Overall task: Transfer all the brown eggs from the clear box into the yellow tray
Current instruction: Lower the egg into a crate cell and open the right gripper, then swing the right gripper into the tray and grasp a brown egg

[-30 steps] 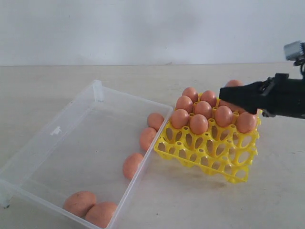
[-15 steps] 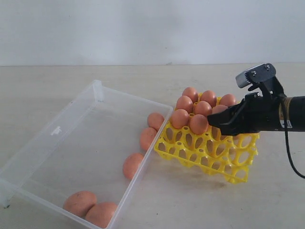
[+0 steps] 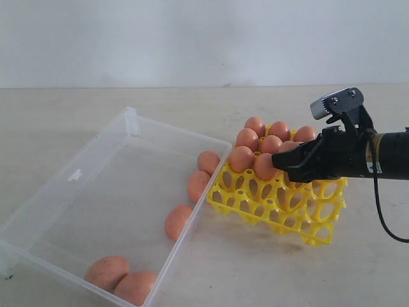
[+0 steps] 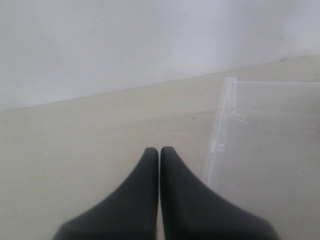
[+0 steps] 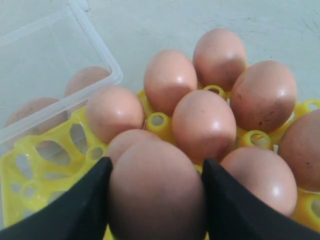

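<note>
The right gripper (image 3: 282,171) is clamped on 1 brown egg (image 5: 156,197), gripped on both flanks by its 2 black fingers (image 5: 82,202). The egg stands upright in the grip, its long axis vertical. It sits low in the near rows of the yellow tray (image 3: 307,220), level with the eggs already seated there.

Those seated eggs (image 3: 246,139) stand upright in their cups, long axes vertical, filling the far side of the tray. The near cups show bare lattice.

The tray sits on the table (image 3: 255,272) with 1 corner turned toward the clear box (image 3: 77,176), just beside the box's right wall.

5 eggs lie in the box. 3 (image 3: 198,185) are strung along the right wall. 2 (image 3: 107,272) lie on their sides, touching, in the near corner.

The left gripper (image 4: 159,151) has its fingers pressed flat together with nothing between them, above bare table beside the box's rim.
</note>
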You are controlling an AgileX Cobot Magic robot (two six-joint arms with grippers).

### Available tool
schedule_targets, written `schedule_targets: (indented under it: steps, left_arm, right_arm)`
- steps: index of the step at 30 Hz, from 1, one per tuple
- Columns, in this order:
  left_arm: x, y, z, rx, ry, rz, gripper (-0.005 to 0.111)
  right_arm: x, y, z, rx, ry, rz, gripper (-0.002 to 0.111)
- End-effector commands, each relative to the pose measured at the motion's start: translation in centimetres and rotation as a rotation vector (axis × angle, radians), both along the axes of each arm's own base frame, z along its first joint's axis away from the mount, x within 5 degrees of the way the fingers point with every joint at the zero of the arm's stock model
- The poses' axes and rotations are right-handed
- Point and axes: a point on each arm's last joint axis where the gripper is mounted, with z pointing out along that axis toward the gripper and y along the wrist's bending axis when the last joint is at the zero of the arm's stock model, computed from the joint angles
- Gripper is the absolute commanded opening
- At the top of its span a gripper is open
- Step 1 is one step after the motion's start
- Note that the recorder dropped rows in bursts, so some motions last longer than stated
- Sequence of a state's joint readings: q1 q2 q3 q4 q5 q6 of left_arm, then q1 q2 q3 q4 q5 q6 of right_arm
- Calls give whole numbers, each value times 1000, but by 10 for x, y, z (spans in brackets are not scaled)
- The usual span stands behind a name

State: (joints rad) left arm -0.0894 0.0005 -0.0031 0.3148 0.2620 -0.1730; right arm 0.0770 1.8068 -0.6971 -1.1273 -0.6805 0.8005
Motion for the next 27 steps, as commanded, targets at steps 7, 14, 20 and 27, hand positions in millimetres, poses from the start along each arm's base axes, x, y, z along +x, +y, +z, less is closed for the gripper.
schedule_targets:
  steps: [7,14,20,27]
  left_arm:
    - [0,0,0,-11,-3,-3,1]
    - [0,0,0,-11,-3,-3,1]
    - [0,0,0,-11,-3,-3,1]
    - [0,0,0,-11,-3,-3,1]
  right_arm:
    - [3,-3,-1,-11,10,-51,57]
    - [1,-1,12,68,29,-79,57]
    - [-42,79,119,405,32,241,49]
    - [-74,173,169,-116,-403,322,0]
